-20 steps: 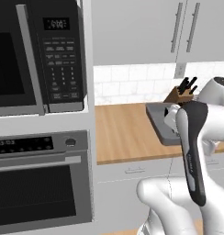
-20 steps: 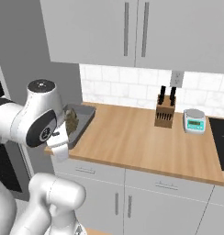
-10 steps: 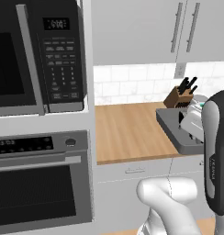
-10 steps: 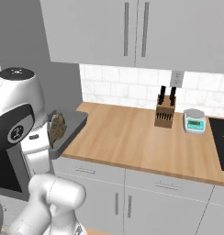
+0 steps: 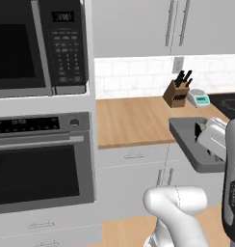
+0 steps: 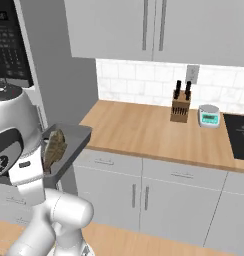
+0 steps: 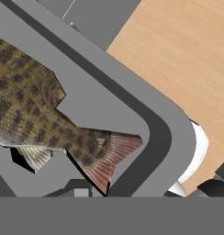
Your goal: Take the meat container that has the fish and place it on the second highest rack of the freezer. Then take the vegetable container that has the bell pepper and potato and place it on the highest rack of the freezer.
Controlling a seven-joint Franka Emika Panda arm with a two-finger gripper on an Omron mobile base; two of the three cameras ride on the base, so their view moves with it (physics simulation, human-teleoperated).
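The grey meat container [image 5: 188, 143] hangs in the air in front of the counter's edge, level with the drawer fronts. The speckled brown fish [image 6: 54, 149] lies inside it, its reddish tail [image 7: 107, 158] towards the rounded corner of the container's rim [image 7: 160, 134]. My gripper [image 5: 209, 136] is shut on the container [image 6: 76, 137] from above, and the arm hides its fingers. The vegetable container and the freezer are out of view.
A wooden counter [image 5: 134, 120] carries a knife block [image 5: 177, 91] and a small scale [image 5: 200, 99]; a black cooktop [image 6: 239, 135] lies further right. A microwave [image 5: 37, 46] above an oven [image 5: 40, 159] stands at the left. Grey cabinets hang overhead and run below the counter.
The base has driven and turned, so both base views have shifted. The container with the fish has come off the counter and now hangs past its front edge, held by the gripper.
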